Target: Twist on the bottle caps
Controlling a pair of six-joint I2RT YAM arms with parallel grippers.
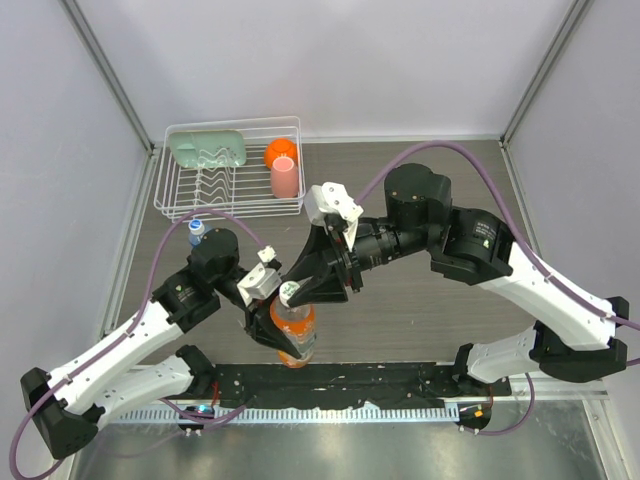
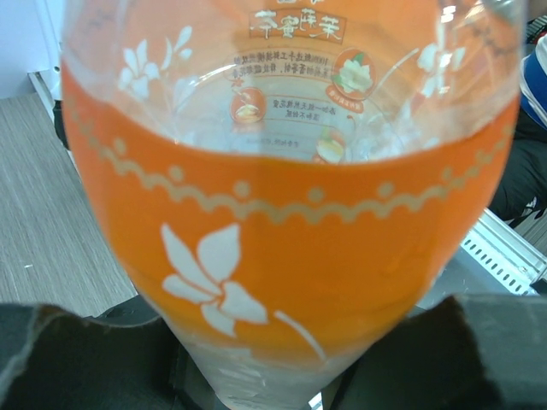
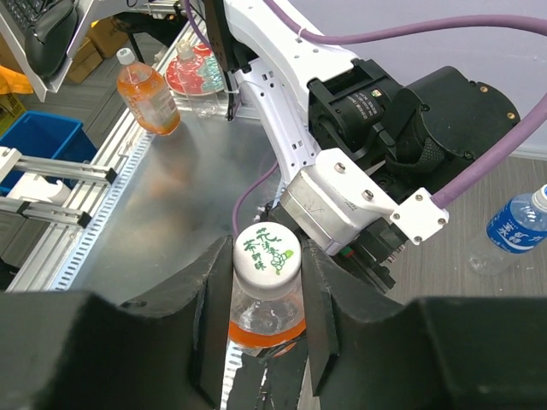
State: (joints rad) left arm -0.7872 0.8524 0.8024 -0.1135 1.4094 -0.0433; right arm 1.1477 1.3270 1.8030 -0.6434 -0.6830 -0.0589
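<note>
The orange-drink bottle [image 1: 293,335] is held upright in the air near the table's front edge. My left gripper [image 1: 262,312] is shut on its body, and the orange label [image 2: 282,256] fills the left wrist view between the dark fingers [image 2: 77,359]. A white cap [image 3: 266,254] with green print sits on the bottle's neck. My right gripper [image 3: 265,260] comes from the side with both fingers closing on that cap [image 1: 288,293]. The blue-label bottle [image 1: 196,232] stands apart at the left with a cap [image 3: 540,196] on it.
A white wire dish rack [image 1: 160,190] at the back left holds a green item [image 1: 207,149], an orange cup [image 1: 281,152] and a pink cup [image 1: 284,178]. The left arm's wrist [image 3: 342,205] sits close behind the bottle. A metal ledge [image 3: 162,213] runs along the front.
</note>
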